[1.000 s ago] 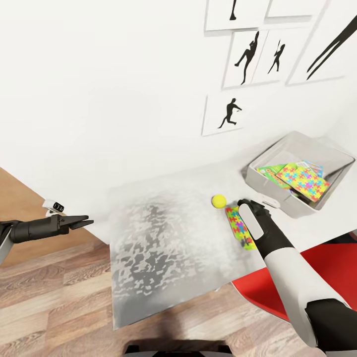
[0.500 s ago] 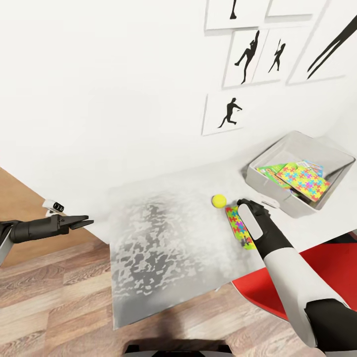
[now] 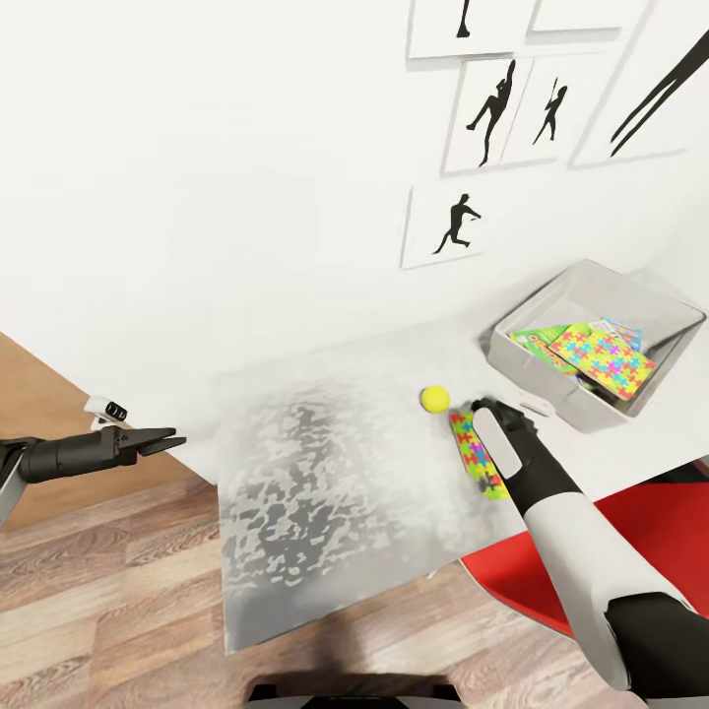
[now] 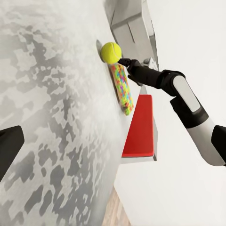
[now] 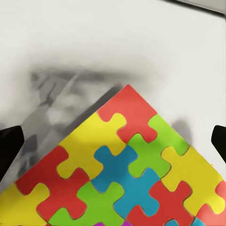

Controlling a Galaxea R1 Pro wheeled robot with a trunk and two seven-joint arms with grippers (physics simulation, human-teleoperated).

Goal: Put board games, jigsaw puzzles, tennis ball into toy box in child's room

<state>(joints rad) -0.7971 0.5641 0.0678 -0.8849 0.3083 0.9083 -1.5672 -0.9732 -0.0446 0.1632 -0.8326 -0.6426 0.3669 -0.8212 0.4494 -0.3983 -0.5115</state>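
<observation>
A white desk [image 3: 325,463] with mottled grey reflections stands against a white wall hung with silhouette prints [image 3: 492,108]. Near the desk's right end lies a jigsaw puzzle [image 3: 474,455], a flat square of bright interlocking pieces. The right claw [image 3: 485,406] is poised at the puzzle's far edge. In the right wrist view its two dark fingertips [image 5: 9,150] stand wide apart on either side of the puzzle's corner, spread and gripping nothing. The tennis ball [image 3: 434,398] rests on the desk just beside the puzzle and the claw, toward the wall. Further right, the grey toy box [image 3: 512,340] holds a second jigsaw puzzle [image 3: 602,358] lying over board games [image 3: 540,341]. The left claw [image 3: 162,439] hangs off the desk's left edge above the wood floor [image 3: 98,591], its fingers spread apart and empty. A red chair seat [image 3: 650,532] sits under the right arm.
</observation>
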